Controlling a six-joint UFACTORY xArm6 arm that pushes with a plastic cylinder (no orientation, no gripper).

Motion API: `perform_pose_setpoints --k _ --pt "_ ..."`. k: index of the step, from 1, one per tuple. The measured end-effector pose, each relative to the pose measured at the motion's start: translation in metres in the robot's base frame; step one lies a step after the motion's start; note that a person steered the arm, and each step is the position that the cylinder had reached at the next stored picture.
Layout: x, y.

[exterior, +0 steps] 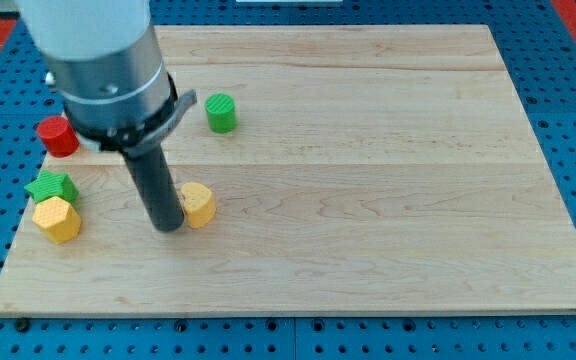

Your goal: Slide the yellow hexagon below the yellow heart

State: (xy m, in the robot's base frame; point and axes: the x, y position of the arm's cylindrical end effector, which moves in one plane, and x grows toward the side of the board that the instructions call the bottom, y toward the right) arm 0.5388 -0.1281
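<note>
Yellow hexagon [57, 219] sits at the board's [368, 250] left edge, touching the green star [52, 187] above it. Yellow heart [198, 205] is off to its right, with my tip [171, 227] pressed against its left side. No pincer here, just a rod. Hexagon probably needs pushing right and down.

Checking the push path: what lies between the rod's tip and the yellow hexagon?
Only bare board, in the camera view. My tip touches the yellow heart; the yellow hexagon sits toward the view's left.

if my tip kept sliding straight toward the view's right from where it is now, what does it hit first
Most likely the yellow heart: my tip sits right at its left side, seemingly touching it already. Beyond it, the wooden board looks free to the right edge.
</note>
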Motion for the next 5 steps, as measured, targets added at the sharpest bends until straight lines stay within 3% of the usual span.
perform_pose_setpoints --k 1,3,5 --pt "0.012 0.016" --pt "-0.047 0.048" --pt "0.073 0.047"
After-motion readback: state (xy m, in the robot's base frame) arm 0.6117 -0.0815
